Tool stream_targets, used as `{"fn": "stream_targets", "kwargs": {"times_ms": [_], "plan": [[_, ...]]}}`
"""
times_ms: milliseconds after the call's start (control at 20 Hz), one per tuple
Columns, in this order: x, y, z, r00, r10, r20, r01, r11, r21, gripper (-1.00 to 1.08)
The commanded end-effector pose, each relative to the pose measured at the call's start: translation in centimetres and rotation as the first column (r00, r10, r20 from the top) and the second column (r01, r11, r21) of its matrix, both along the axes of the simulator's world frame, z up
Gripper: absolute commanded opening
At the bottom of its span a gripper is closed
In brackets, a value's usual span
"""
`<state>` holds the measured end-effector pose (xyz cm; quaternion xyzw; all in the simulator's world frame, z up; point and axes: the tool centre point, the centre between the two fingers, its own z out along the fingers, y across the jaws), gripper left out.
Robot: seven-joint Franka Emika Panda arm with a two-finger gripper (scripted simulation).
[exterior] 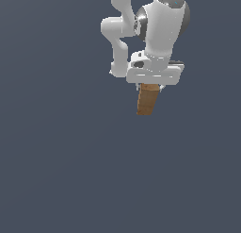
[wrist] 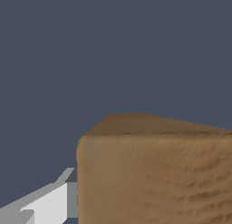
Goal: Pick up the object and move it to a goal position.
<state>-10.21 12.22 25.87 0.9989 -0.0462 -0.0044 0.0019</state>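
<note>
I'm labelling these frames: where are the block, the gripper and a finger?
block [exterior: 148, 101], exterior view, front face.
gripper [exterior: 150, 87], exterior view, between its fingertips.
finger [wrist: 53, 201], wrist view, its white side.

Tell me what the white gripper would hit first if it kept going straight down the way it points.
The orange-brown wooden block already sits at the gripper; beyond it, only plain grey-blue ground shows, its depth unclear.

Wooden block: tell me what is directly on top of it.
The white gripper sits over the wooden block, covering its upper end. One finger shows beside it in the wrist view; the contact itself is hidden.
</note>
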Motion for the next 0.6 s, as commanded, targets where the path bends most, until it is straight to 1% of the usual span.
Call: {"fn": "stream_targets", "kwargs": {"times_ms": [0,250,550], "plan": [[-1.0,0.7,1.5,1.0,-0.001,0.009,0.001,1.0,0.001,-1.0],[-2.5,1.7,3.0,1.0,-0.001,0.009,0.001,1.0,0.002,-1.0],[-3.1,2.1,3.7,1.0,-0.001,0.009,0.001,1.0,0.003,-1.0]]}}
